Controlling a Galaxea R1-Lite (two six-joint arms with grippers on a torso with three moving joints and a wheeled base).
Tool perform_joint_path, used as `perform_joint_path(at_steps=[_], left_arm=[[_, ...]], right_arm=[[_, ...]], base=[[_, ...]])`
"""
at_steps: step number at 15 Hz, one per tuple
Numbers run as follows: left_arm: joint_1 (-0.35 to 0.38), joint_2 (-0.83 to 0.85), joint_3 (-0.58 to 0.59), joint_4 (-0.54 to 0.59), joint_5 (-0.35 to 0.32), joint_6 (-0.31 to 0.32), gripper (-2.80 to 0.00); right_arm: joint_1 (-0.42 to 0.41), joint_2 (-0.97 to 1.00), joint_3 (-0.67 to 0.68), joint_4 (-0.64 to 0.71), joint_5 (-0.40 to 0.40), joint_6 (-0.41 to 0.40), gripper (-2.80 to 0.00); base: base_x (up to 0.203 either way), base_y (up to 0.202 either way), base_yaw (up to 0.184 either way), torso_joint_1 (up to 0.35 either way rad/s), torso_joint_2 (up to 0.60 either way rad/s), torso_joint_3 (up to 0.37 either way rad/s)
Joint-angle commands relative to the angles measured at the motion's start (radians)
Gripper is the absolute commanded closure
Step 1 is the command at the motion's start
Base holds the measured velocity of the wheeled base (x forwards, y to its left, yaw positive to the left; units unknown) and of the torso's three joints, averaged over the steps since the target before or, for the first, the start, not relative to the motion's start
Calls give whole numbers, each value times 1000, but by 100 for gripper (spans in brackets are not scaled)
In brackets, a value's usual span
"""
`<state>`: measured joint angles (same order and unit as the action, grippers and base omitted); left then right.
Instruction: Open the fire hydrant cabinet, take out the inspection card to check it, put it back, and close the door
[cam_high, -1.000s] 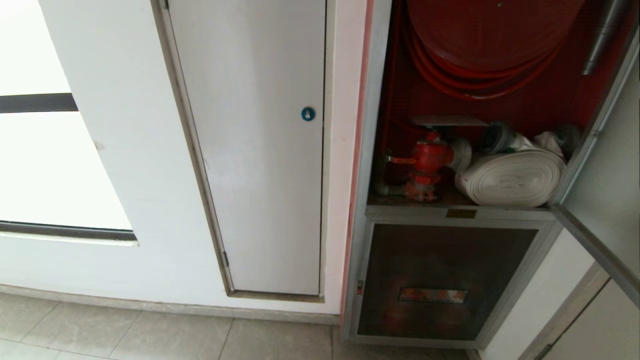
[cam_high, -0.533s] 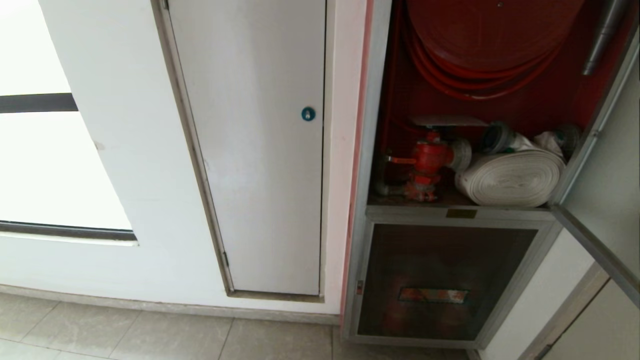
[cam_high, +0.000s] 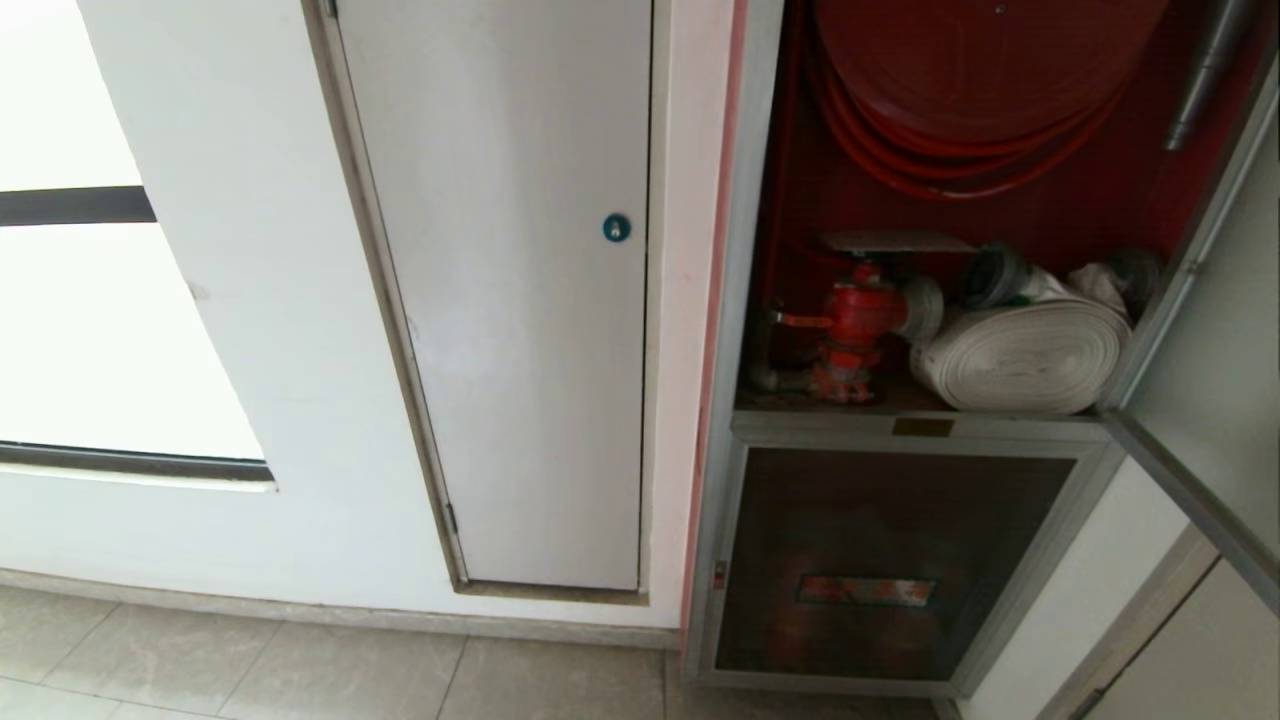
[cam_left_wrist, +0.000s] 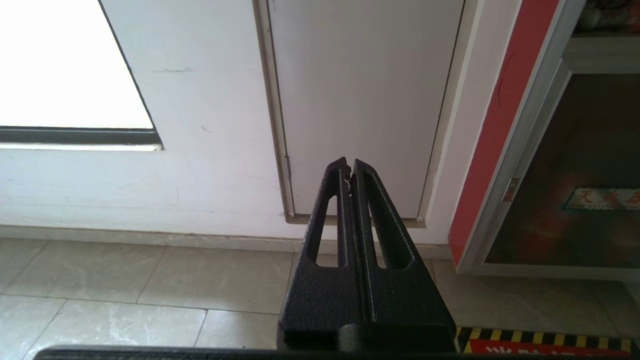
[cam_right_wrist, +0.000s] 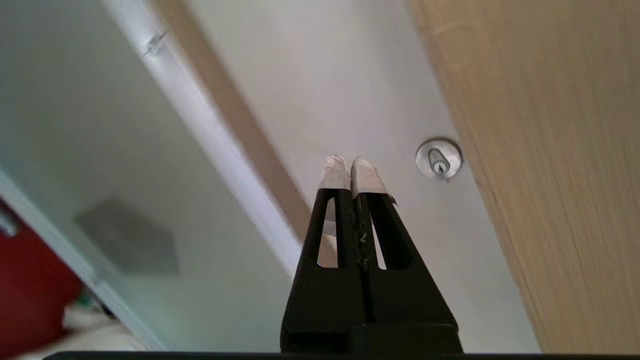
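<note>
The fire hydrant cabinet stands open, red inside, with a red hose reel, a red hydrant valve and a white rolled hose. The inspection card lies flat just above the valve. The door is swung out to the right. In the right wrist view my right gripper is shut and empty, its taped tips close to the door's glass and pointing at a white panel beside it. My left gripper is parked, shut and empty, low before the wall.
A plain white door with a blue round lock fills the wall left of the cabinet. Below the hydrant bay is a dark panel with a reddish label. A silver keyhole and a wooden surface lie ahead of the right gripper.
</note>
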<state>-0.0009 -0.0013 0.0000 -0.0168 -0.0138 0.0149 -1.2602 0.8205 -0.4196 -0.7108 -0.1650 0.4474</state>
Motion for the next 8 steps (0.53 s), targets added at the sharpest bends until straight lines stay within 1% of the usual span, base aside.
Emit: perform_joint_path(at_steps=[1, 3, 5, 6, 8], left_arm=[[1, 0, 6, 0, 0, 0, 0], [-1, 0, 6, 0, 0, 0, 0], [0, 0, 6, 0, 0, 0, 0], [1, 0, 6, 0, 0, 0, 0], [0, 0, 6, 0, 0, 0, 0]], right_arm=[[-60, 53, 4, -19, 40, 24, 0], [-92, 107, -3, -56, 61, 27, 0], [-122, 169, -12, -152, 86, 28, 0], [-134, 186, -26, -176, 92, 28, 0], [-144, 236, -77, -184, 99, 28, 0]], base=[[0, 0, 0, 0, 0, 0], [0, 0, 0, 0, 0, 0], [0, 0, 0, 0, 0, 0], [0, 0, 0, 0, 0, 0], [0, 0, 0, 0, 0, 0]])
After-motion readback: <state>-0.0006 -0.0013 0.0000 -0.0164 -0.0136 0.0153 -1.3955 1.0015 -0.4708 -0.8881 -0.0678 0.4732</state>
